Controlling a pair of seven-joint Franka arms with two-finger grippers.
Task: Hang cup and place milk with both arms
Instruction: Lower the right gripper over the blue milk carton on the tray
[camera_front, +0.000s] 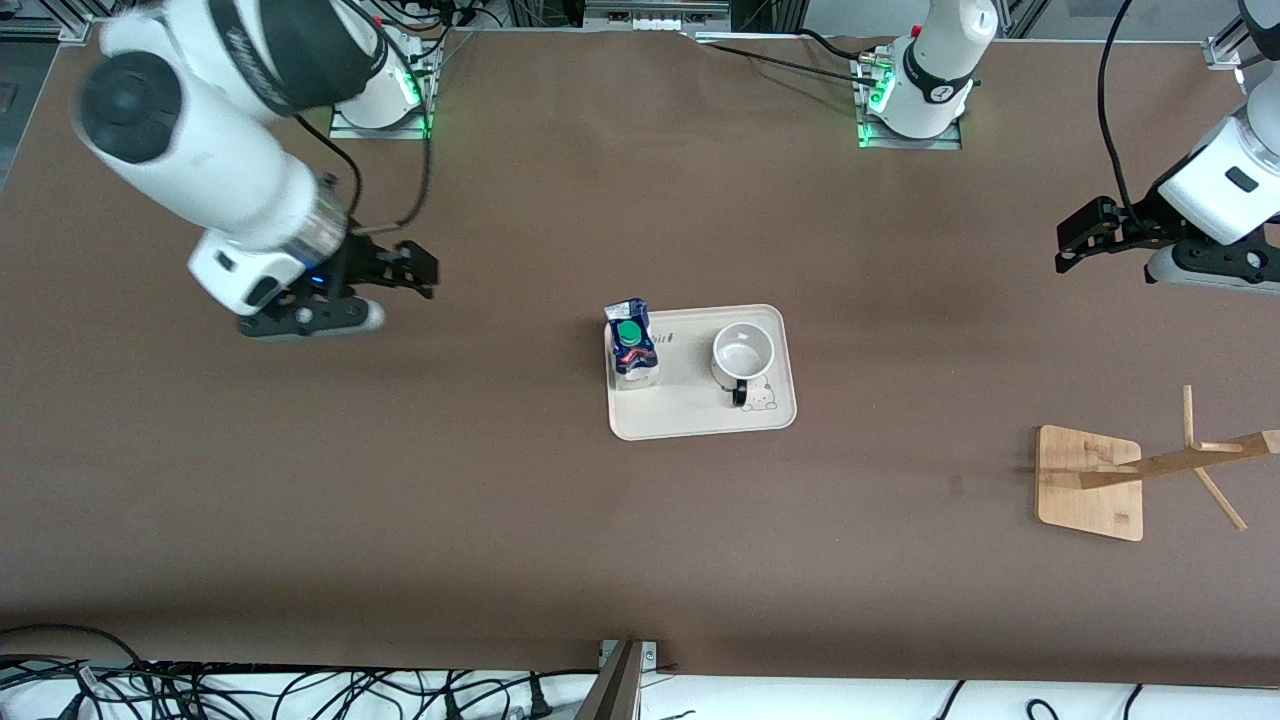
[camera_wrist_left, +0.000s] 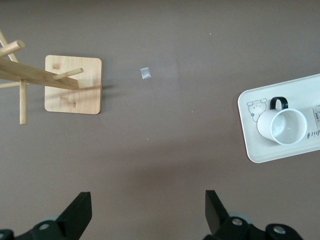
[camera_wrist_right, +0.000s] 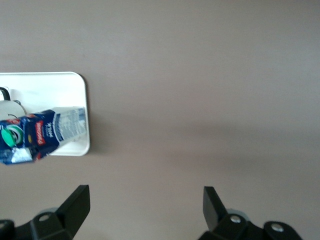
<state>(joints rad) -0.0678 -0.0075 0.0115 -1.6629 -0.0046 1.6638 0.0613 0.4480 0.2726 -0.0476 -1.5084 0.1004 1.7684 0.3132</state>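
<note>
cup (camera_front: 743, 356) and milk (camera_front: 632, 343) stand upright on a tray (camera_front: 700, 417) mid-table; left gripper (camera_wrist_left: 147, 212) and right gripper (camera_wrist_right: 146, 210) hover spread wide, holding nothing, rack (camera_front: 1090, 482) nearby.

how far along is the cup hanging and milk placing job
Nothing looks done yet. The cup and the milk both stand upright on the white tray, untouched. Nothing is in hand: the left hand is open over bare table near the wooden rack, and the right hand is open over bare table toward its own end. Both grasps, the hanging and the milk placement are left.
</note>
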